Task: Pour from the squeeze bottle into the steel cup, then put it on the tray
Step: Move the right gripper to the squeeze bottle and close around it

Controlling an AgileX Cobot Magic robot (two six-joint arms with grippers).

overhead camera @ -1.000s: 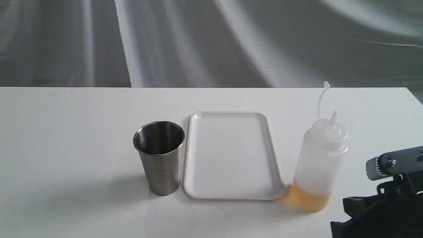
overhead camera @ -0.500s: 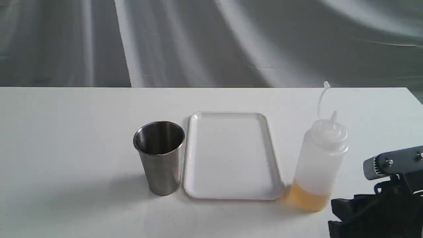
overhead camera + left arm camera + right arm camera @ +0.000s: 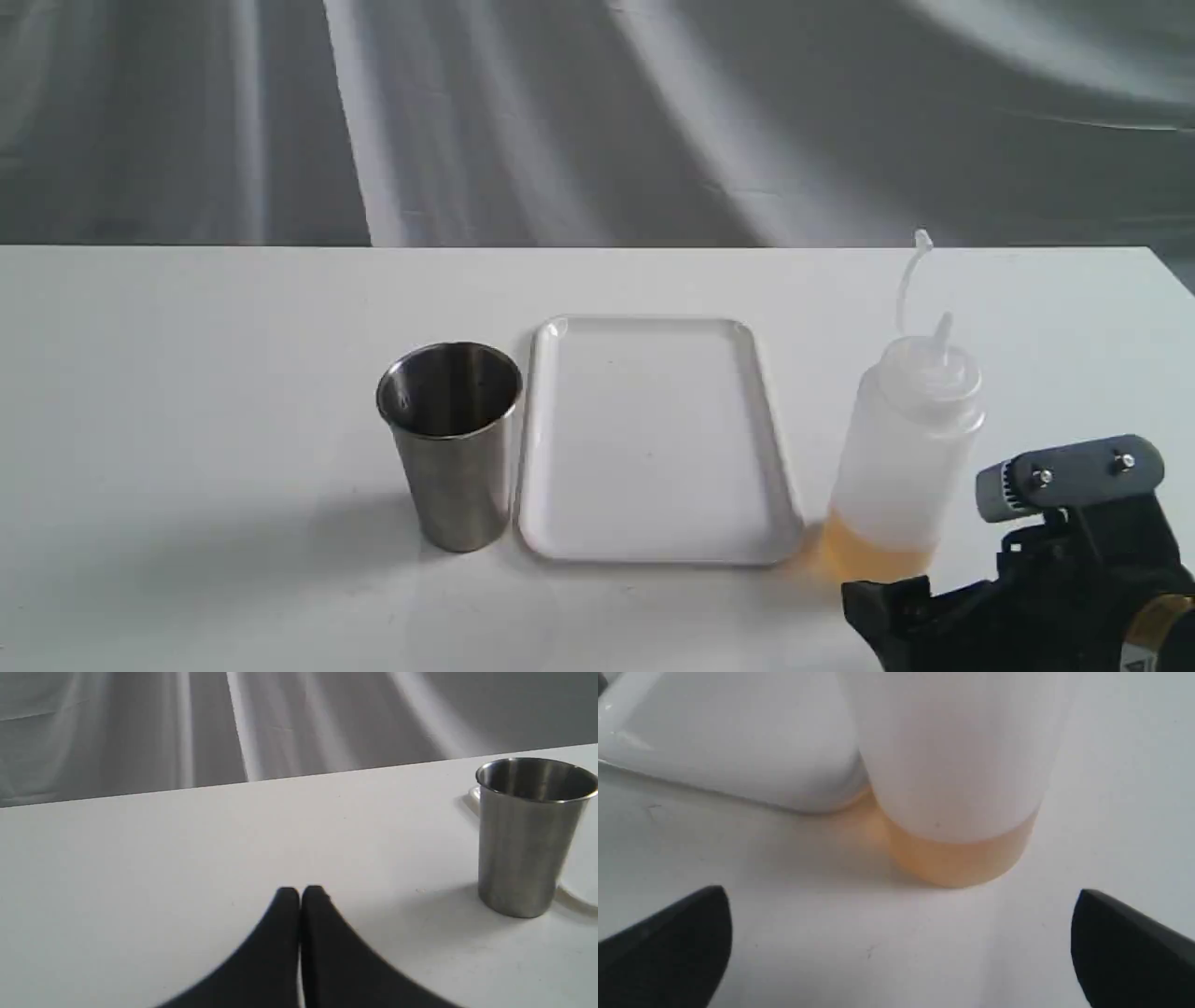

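Note:
The squeeze bottle [image 3: 901,457] stands upright on the white table, just right of the tray [image 3: 653,439], with amber liquid at its bottom and its cap strap sticking up. The steel cup [image 3: 450,439] stands upright at the tray's left edge. My right gripper [image 3: 887,602] sits low in front of the bottle's base. In the right wrist view it [image 3: 899,896] is open wide, with the bottle [image 3: 957,765] just ahead of the fingertips and apart from them. My left gripper [image 3: 299,892] is shut on nothing, well above the table, left of the cup [image 3: 528,840]. It is outside the exterior view.
The tray's rounded corner [image 3: 738,742] lies right beside the bottle's base. The table's far edge [image 3: 597,247] runs in front of a grey draped backdrop. The table's right edge is well to the right of the bottle.
My right gripper has moved left and lower, up to the bottle's base. The bottle, cup and tray have not moved.

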